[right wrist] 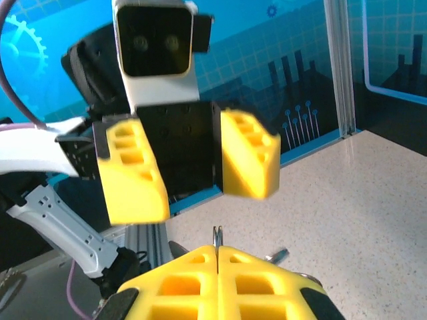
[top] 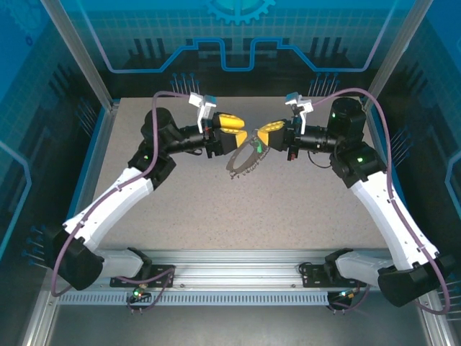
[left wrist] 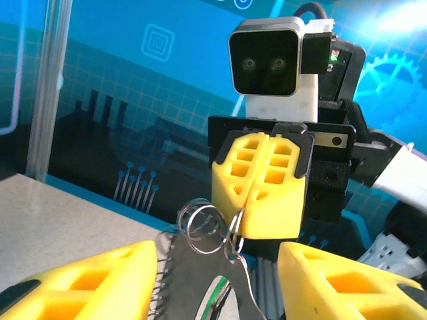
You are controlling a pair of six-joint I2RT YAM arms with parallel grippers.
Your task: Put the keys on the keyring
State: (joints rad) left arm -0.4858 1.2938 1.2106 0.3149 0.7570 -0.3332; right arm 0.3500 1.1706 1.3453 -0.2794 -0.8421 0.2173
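Threading looks underway: right gripper point(left wrist: 252, 217) clamps the keyring point(left wrist: 190, 270), left gripper point(right wrist: 193, 190) gapes beside it and must next pinch the keyring too.

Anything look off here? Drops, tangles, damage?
Nothing stands out. The right gripper is shut on the keyring, which hangs between the two grippers. The left gripper faces it, open. No visible damage.
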